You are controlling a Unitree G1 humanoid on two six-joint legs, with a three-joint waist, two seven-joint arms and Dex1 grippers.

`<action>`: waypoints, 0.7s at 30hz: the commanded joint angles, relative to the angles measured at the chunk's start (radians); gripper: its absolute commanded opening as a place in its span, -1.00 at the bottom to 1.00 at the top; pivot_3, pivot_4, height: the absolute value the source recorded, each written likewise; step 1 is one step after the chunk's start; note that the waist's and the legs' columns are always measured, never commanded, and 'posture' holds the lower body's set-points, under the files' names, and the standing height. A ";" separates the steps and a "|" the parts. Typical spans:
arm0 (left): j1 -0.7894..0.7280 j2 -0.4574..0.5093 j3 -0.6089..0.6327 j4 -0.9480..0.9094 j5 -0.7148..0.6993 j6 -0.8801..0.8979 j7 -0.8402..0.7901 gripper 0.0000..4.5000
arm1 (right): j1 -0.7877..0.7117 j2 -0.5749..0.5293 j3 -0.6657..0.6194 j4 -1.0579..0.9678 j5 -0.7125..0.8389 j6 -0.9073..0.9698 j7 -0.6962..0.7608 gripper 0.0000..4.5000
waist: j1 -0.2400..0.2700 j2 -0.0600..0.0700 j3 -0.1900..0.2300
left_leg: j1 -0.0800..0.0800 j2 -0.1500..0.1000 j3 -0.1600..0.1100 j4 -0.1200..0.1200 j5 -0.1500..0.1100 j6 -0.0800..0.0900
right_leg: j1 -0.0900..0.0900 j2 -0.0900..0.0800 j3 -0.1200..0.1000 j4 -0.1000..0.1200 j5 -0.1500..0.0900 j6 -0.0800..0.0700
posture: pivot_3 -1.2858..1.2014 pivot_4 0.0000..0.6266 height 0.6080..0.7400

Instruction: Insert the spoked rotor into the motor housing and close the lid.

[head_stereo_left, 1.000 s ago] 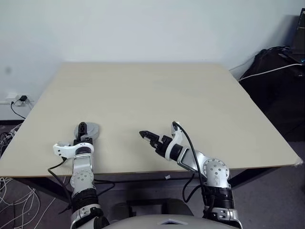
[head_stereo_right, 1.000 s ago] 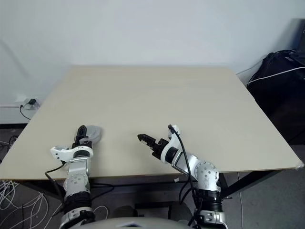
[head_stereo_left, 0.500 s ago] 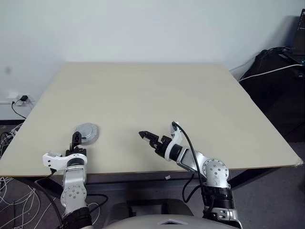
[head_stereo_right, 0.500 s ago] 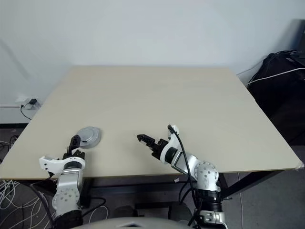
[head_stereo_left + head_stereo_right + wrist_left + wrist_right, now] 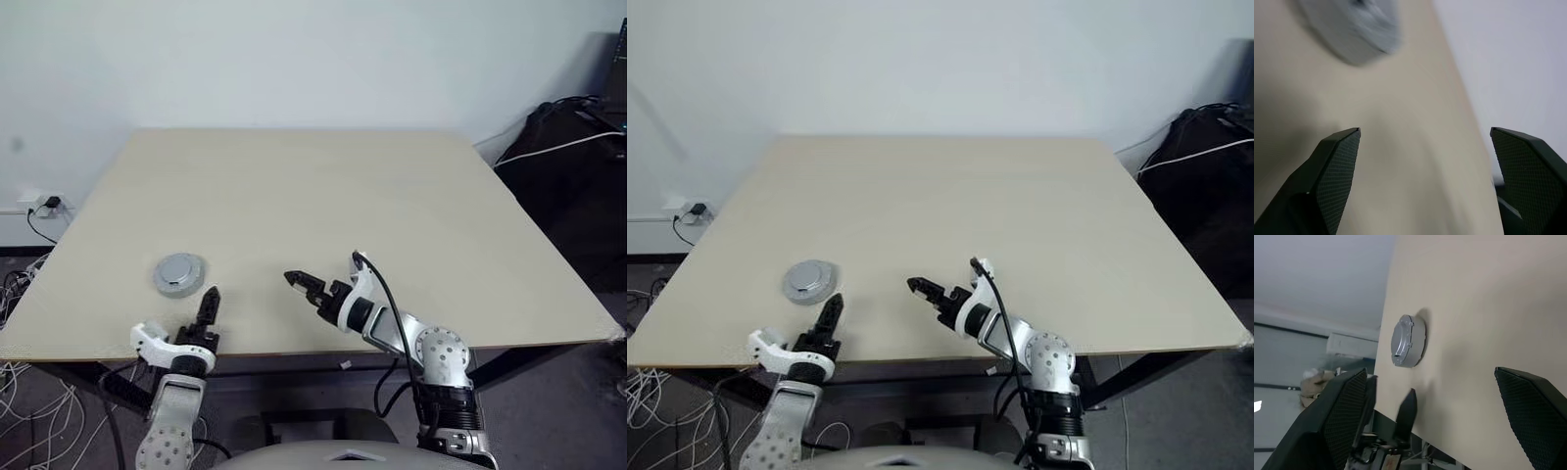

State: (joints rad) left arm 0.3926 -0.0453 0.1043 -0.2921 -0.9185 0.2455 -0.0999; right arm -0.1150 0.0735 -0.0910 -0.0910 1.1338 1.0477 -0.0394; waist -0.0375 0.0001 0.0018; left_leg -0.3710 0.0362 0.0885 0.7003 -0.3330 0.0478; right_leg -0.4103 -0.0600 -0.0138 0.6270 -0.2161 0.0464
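pale wall behind, tan table (image 5: pixel 323 186) bare apart from one part near its front-left corner. that part is a silver-grey round assembly: the lid (image 5: pixel 179 273) sits flat on top, so the motor housing and spoked rotor are presumably under it, though neither can be seen from here. looks closed and seated level in the right wrist view; can't confirm a full seat all round.

left gripper (image 5: pixel 209 305) is at the front edge, just beside the lid and apart from it, fingers spread wide, holding nothing. right gripper (image 5: pixel 300 284) hovers over the table mid-front, well apart from the lid, fingers also spread, empty.

judgement: task looks essentially done, step in hand is backing off. do it well by keeping the left fingers clear of the lid's rim, pulling away without sweeping sideways across it so it doesn't get nudged or lifted.

containers: the closed housing is the sole one; contents hidden.
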 commanded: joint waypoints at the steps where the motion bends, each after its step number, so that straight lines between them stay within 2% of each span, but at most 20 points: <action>1: -0.022 0.027 -0.058 -0.050 0.175 -0.060 -0.030 0.99 | 0.009 0.007 0.026 -0.092 -0.077 -0.098 0.045 1.00 | -0.001 0.003 -0.002 | 0.000 0.000 0.000 0.000 0.000 0.000 | 0.000 0.000 0.000 0.000 0.000 0.000 | 0.03 -1.00 1.00; 5: -0.040 0.079 -0.108 -0.022 0.390 -0.125 -0.030 0.99 | 0.044 -0.049 0.099 -0.163 -0.259 -0.242 0.117 1.00 | -0.001 0.004 -0.002 | 0.001 0.000 0.000 0.000 0.000 0.000 | 0.000 0.000 0.001 0.000 0.000 0.000 | 0.03 -1.00 1.00; 8: -0.046 0.085 -0.122 0.009 0.487 -0.195 -0.041 0.99 | 0.083 -0.094 0.152 -0.178 -0.409 -0.376 0.164 1.00 | 0.000 0.004 -0.002 | 0.001 0.000 0.001 -0.001 0.000 0.000 | 0.000 0.000 0.001 0.000 0.000 0.000 | 0.03 -1.00 1.00; 13: -0.047 0.077 -0.122 0.077 0.621 -0.341 -0.047 0.99 | 0.147 -0.210 0.274 -0.157 -0.730 -0.656 0.217 1.00 | 0.001 0.005 -0.002 | 0.001 0.000 0.002 -0.001 0.000 0.000 | 0.000 0.000 0.001 0.000 0.000 0.000 | 0.03 -1.00 1.00; 15: -0.049 0.094 -0.134 0.115 0.717 -0.422 -0.040 0.99 | 0.168 -0.263 0.326 -0.130 -0.872 -0.787 0.226 1.00 | 0.001 0.005 -0.001 | 0.001 0.000 0.002 -0.001 0.000 0.000 | 0.000 0.000 0.001 0.000 0.000 0.000 | 0.03 -1.00 1.00; 21: -0.026 0.089 -0.154 0.155 0.826 -0.513 -0.024 0.99 | 0.237 -0.250 0.325 -0.064 -0.986 -0.970 0.219 1.00 | 0.002 0.004 -0.001 | 0.003 0.001 0.003 -0.001 0.000 -0.001 | 0.001 0.000 0.002 0.001 -0.001 0.000 | 0.03 -1.00 1.00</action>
State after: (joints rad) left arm 0.3692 0.0446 -0.0401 -0.1210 -0.1231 -0.2266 -0.1305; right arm 0.1253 -0.1828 0.2406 -0.1561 0.1736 0.1451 0.1768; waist -0.0360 0.0044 0.0005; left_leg -0.3678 0.0368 0.0915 0.6995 -0.3329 0.0474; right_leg -0.4094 -0.0599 -0.0120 0.6274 -0.2170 0.0467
